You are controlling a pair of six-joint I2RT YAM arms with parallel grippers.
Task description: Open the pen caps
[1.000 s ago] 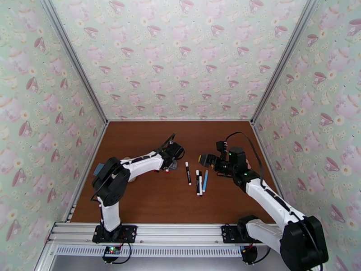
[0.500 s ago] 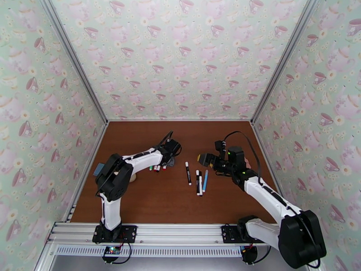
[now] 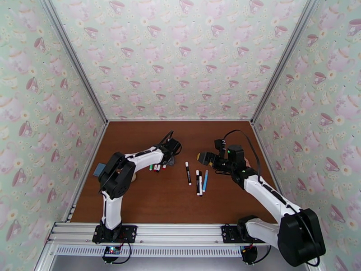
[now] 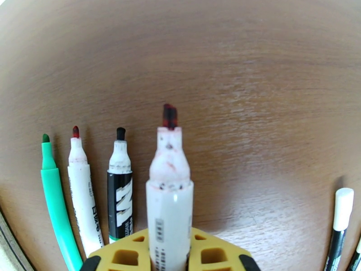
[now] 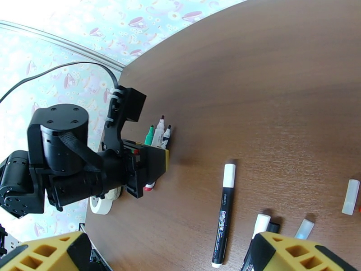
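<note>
Currently the left tool (image 4: 169, 254) is clamped shut on an uncapped white pen (image 4: 169, 190), its red tip bare, just beside three uncapped pens (image 4: 82, 190) laid on the worktop (image 4: 252, 64). If it is released carelessly, they could be knocked or ink smeared on the wood. The right tool (image 3: 206, 160) is spread wide and empty near the capped pens (image 5: 224, 213), which might be nudged.

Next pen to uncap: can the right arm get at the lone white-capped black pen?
Probably yes. The open right tool hovers near the slim black plastic pen with white cap, nothing lying between; the left tool, shut on a red-tipped white marker, sits beyond it.
</note>
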